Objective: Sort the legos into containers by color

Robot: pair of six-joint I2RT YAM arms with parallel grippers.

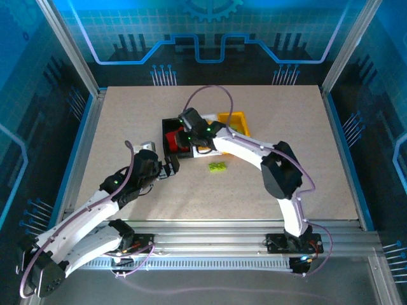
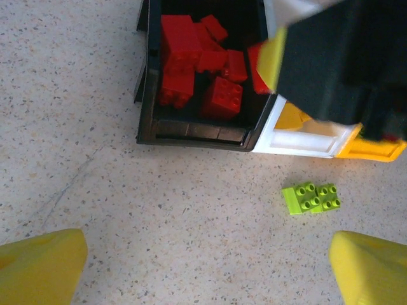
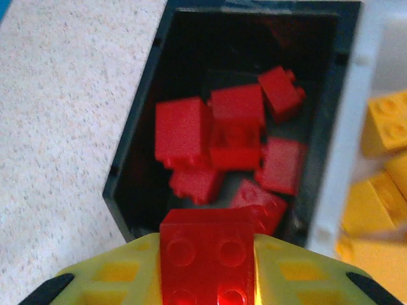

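Note:
A black bin (image 2: pixel 147 108) holds several red legos (image 3: pixel 210 136). My right gripper (image 3: pixel 206 270) is shut on a red lego (image 3: pixel 206 254) and hangs over that black bin (image 3: pixel 137 159). Beside it stands a white bin (image 2: pixel 299 140) with yellow-orange legos (image 3: pixel 385 127), then a yellow bin (image 1: pixel 234 121). A lime green lego (image 2: pixel 311 197) lies on the table in front of the bins, also seen from above as the green lego (image 1: pixel 219 166). My left gripper (image 2: pixel 206 267) is open over bare table, left of the green lego; from above the left gripper (image 1: pixel 168 169) sits near the black bin (image 1: pixel 166 130).
The speckled table (image 1: pixel 286 127) has free room to the right and at the back. Metal frame posts and blue walls surround it. The right arm (image 1: pixel 254 149) reaches across the middle toward the bins.

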